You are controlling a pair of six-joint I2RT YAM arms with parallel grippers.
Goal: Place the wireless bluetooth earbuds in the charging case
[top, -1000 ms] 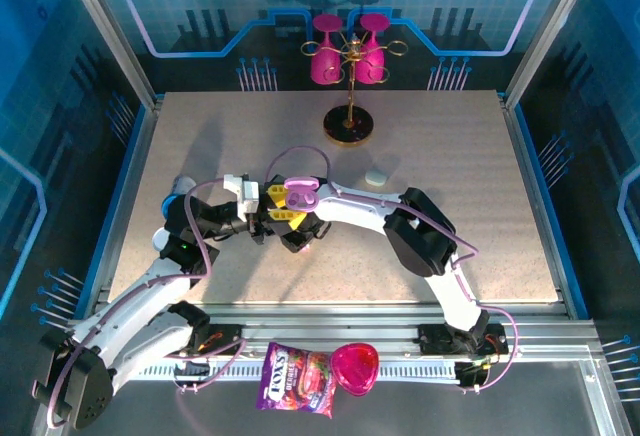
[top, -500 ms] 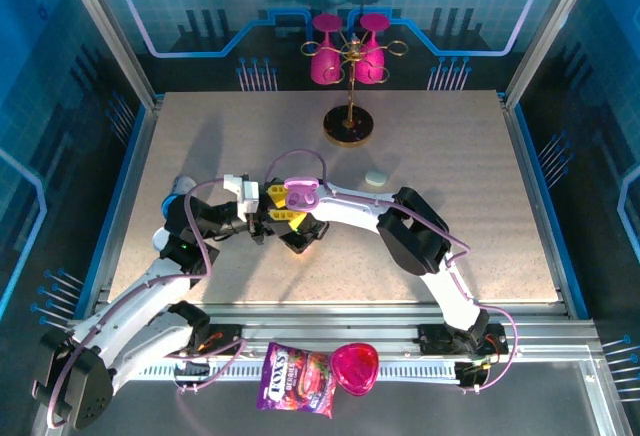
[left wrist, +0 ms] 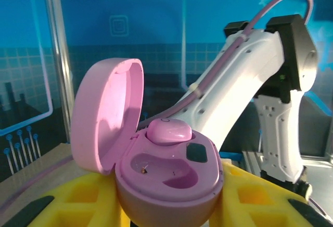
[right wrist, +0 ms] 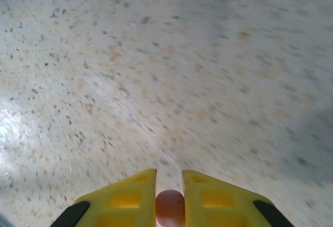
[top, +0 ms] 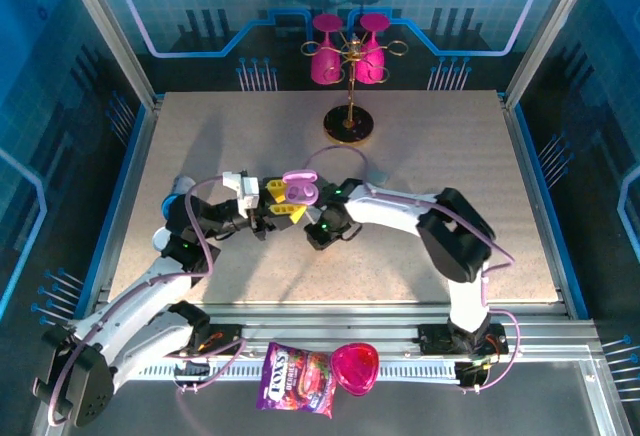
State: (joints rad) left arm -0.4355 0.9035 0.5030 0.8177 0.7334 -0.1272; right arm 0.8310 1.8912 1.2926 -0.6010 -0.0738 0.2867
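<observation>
**Top external: open case (top: 303, 192) held in left claw (top: 285, 202)**

Looks down on a speckled beige bench (top: 430, 146) inside a blue-lit booth (top: 60, 156) with circuit-pattern walls and metal posts. Shows a stand of pink glasses (top: 350, 51) at the back, a snack packet (top: 297, 379) and a pink heart bowl (top: 355, 368) on the front rail (top: 400, 341). Compared with a second ago, finds the right claw (top: 320, 234) moved slightly rightward, just beside the case, its elbow (top: 462, 241) swung out to the right. Finds the left claw clamped on the lilac case. From the left wrist, shows one earbud (left wrist: 169, 130) seated in the case, the slot (left wrist: 174, 177) beside it bare. From the right wrist, catches the claw pinched on a second bud (right wrist: 170, 207), pinkish, cut off by the lower edge, low over the bench.
</observation>
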